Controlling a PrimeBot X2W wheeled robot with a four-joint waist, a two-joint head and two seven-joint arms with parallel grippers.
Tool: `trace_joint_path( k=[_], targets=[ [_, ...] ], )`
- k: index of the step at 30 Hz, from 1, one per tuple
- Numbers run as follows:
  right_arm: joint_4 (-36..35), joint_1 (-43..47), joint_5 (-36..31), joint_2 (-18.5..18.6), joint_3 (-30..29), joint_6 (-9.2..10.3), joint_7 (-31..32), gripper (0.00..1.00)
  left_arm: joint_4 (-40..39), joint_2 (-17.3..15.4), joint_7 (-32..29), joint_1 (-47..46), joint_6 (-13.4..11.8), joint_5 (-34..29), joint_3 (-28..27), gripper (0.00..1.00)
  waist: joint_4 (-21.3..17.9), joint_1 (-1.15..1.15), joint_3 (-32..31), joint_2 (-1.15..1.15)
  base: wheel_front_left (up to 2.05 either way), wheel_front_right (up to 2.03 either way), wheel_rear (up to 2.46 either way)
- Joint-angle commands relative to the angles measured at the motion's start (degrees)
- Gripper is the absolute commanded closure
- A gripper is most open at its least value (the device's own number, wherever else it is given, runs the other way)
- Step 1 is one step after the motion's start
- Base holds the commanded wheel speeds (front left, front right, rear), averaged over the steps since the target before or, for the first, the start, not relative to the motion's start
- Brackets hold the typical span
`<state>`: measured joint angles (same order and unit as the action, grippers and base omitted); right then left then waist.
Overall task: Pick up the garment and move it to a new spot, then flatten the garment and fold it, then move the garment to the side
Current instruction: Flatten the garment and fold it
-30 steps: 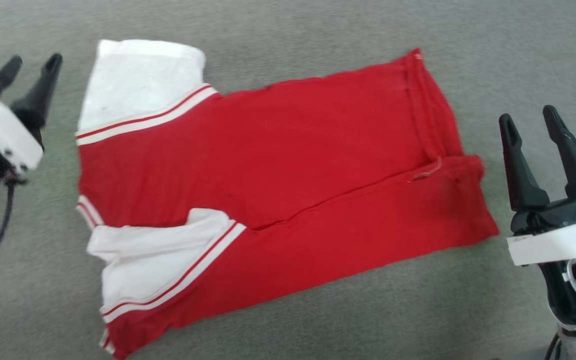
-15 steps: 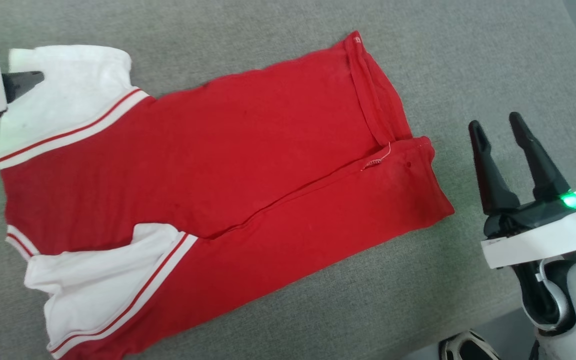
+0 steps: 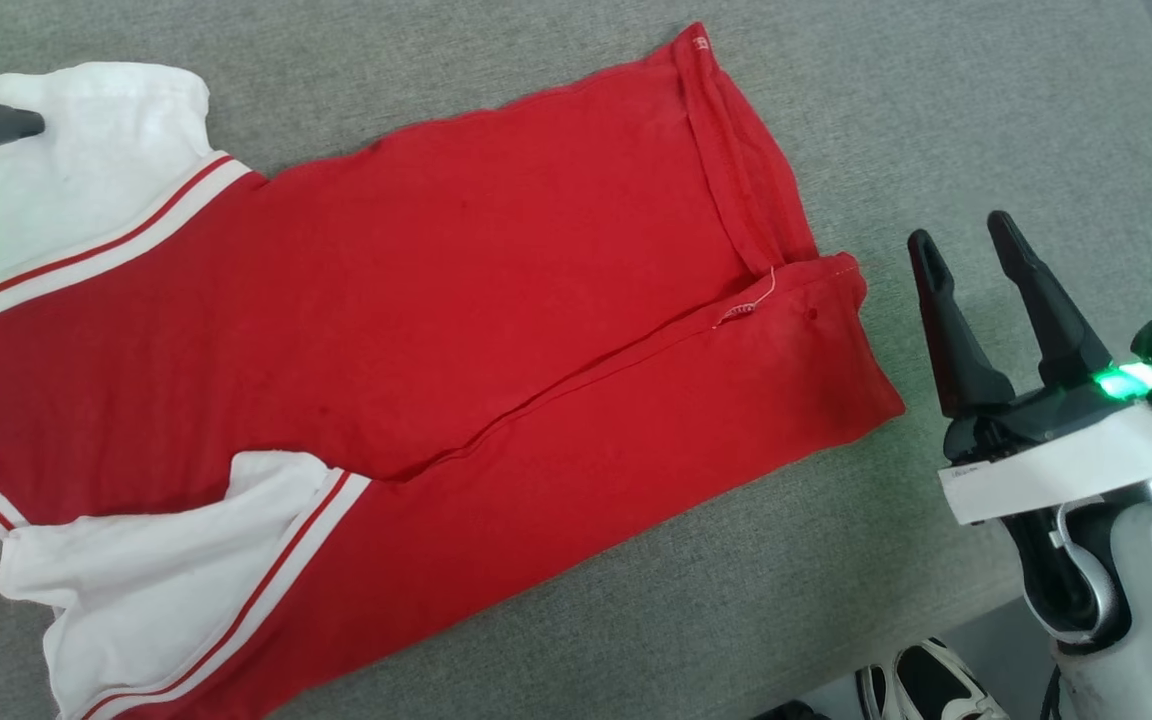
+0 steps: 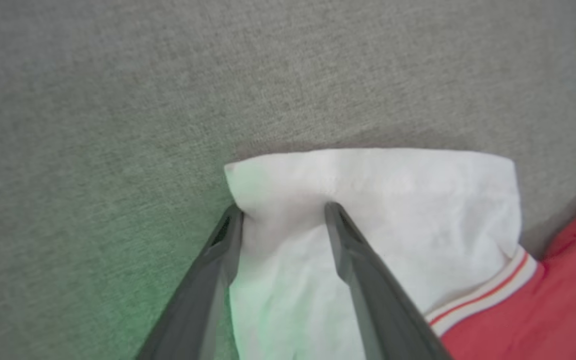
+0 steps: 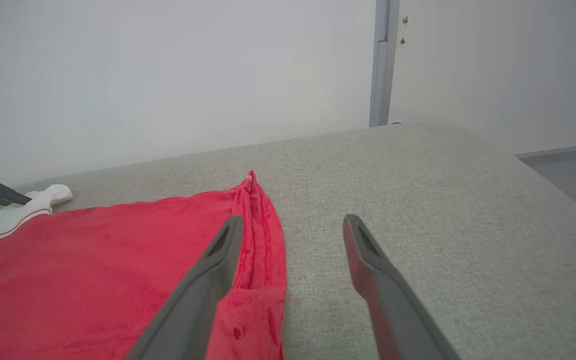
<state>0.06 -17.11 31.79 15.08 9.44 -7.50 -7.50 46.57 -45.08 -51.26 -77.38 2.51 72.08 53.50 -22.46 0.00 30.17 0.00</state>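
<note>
The left end effector (image 4: 283, 207), fingers apart, straddles a white sleeve's corner at 10 o'clock of the red jersey-style shirt with white, stripe-trimmed sleeves (image 3: 436, 300), lying flat on the grey woven surface (image 3: 986, 100). The right end effector (image 3: 961, 232), spread and empty, hovers beside the hem at 3 o'clock. Light, limp cloth, likely to sag: pinch corners through both layers.

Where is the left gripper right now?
Left wrist view: the left gripper straddles the corner of the garment's white sleeve, at the head view's upper left.
</note>
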Motion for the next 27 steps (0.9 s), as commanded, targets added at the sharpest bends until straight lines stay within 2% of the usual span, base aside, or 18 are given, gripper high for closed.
trace_joint_path(
  k=[1,5,8,14,19,24,27],
  targets=[
    [-0.11,-0.75,0.44,0.16,0.40,0.02,0.13,0.00,0.27,1.56,-1.26,1.37,0.51,1.01,0.71,1.00,0.19,0.00,0.17,0.00,0.00,0.00,0.00],
    [-0.40,-3.02,0.12,1.36,1.89,0.02,1.59,0.00,-0.05,1.74,-0.69,0.67,0.92,0.40,0.79,1.00,0.65,0.00,0.65,0.00,0.00,0.00,0.00],
    [0.02,-6.11,-0.23,3.31,4.75,0.02,5.17,0.00,-0.27,1.98,0.76,0.27,1.27,-0.14,0.71,1.00,1.04,0.00,0.94,0.00,0.00,0.00,0.00],
    [4.02,-17.50,1.59,8.52,11.97,0.02,18.33,0.00,-0.65,3.61,2.64,-0.47,2.36,-0.43,0.58,1.00,2.82,0.00,1.72,0.00,0.00,0.00,0.00],
    [10.01,-28.79,6.76,11.74,17.15,0.02,30.04,0.00,-1.34,5.06,4.32,-1.16,3.55,-0.70,0.71,1.00,5.29,0.00,3.15,0.00,0.00,0.00,0.00],
    [17.58,-38.53,11.45,12.93,21.30,0.02,39.90,0.00,-1.90,6.42,5.77,-2.06,4.33,-0.83,0.81,1.00,7.55,0.00,4.55,0.00,0.00,0.00,0.00],
    [21.95,-43.09,12.59,12.84,23.01,0.02,42.45,0.00,-2.39,7.10,6.41,-2.54,4.55,-0.80,1.04,1.00,8.72,0.00,5.31,0.00,0.00,0.00,0.00]
  ],
)
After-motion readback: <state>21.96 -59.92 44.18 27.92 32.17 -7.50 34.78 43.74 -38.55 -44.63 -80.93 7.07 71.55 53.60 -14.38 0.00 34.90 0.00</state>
